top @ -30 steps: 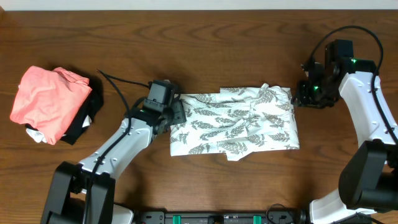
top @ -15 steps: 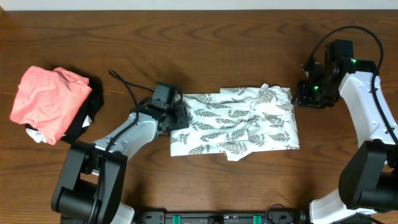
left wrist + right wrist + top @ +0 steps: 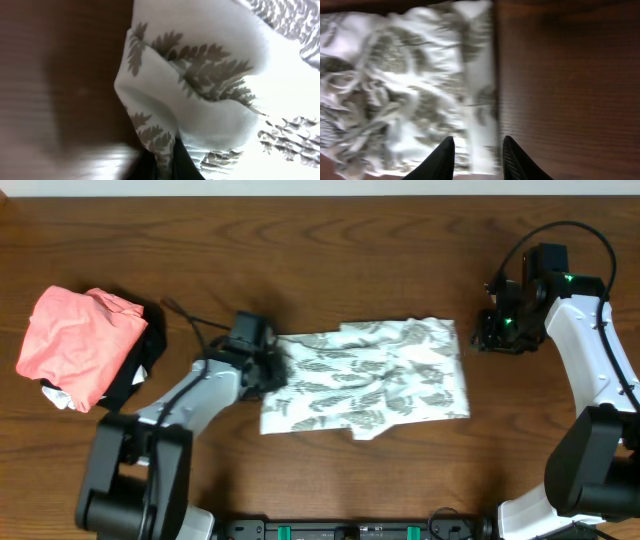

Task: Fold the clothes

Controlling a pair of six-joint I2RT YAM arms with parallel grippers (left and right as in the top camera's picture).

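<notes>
So the thin white garment with the grey fern-leaf print (image 3: 370, 375) is lying rumpled and partly folded mid-way across the dark brown wooden table (image 3: 350, 240). The left gripper (image 3: 272, 368) is clamped tight on a bunched-up fold at its left edge. The right gripper (image 3: 492, 335) hangs just off the top right corner, black fingers (image 3: 445, 157) spread and pinching nothing, and far left a salmon-pink folded garment (image 3: 75, 340) sits on a black folded cloth (image 3: 140, 375).
</notes>
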